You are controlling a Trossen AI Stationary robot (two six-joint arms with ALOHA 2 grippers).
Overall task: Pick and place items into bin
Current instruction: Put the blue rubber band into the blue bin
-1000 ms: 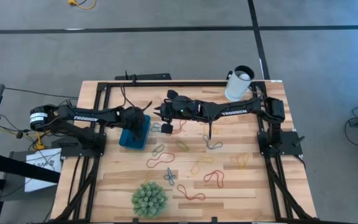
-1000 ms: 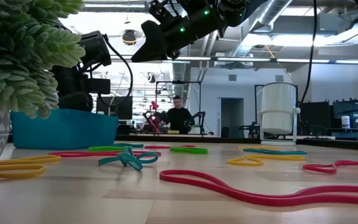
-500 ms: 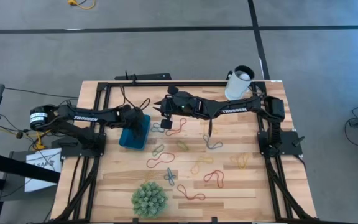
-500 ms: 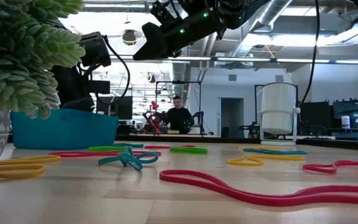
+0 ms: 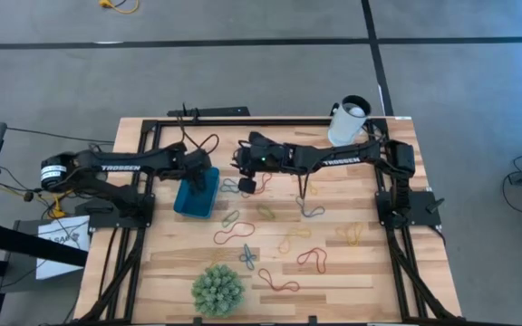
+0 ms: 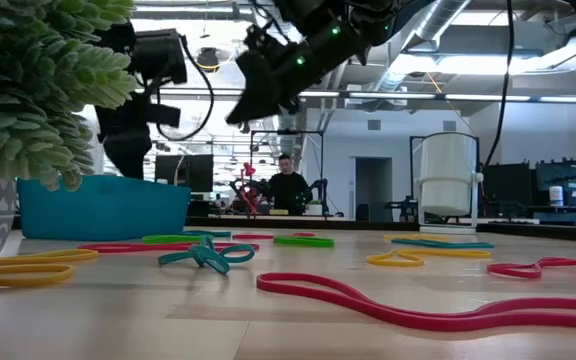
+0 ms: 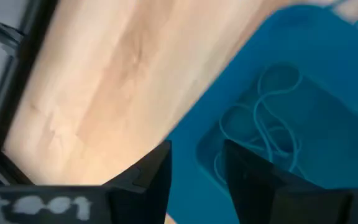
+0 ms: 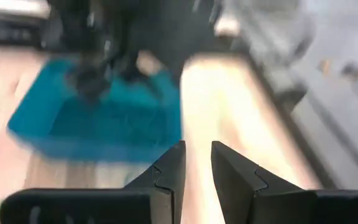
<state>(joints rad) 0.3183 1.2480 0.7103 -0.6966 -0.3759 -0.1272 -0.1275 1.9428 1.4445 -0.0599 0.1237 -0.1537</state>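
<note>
Now the left pincer (image 5: 202, 172) is held over the teal bin (image 5: 195, 194), fingers slightly parted, nothing gripped; thin loops (image 7: 267, 127) are seen lying inside. Just right of the bin, the right pincer (image 5: 240, 170) is raised, narrowly open, empty. Coloured bands (image 5: 310, 259) are scattered across the table (image 5: 370, 281).

You had even, soft overhead light on the bench (image 5: 370, 272), with only faint shadows under the arms. From bench height, bright ceiling strips and windows backlit the room, so the arms read as dark silhouettes, and the nearest red band (image 6: 418, 305) and the green spiky ball (image 6: 38, 80) were reasonably sharp. Both wrist pictures were motion-blurred, the teal bin (image 8: 98, 124) smeared most.
</note>
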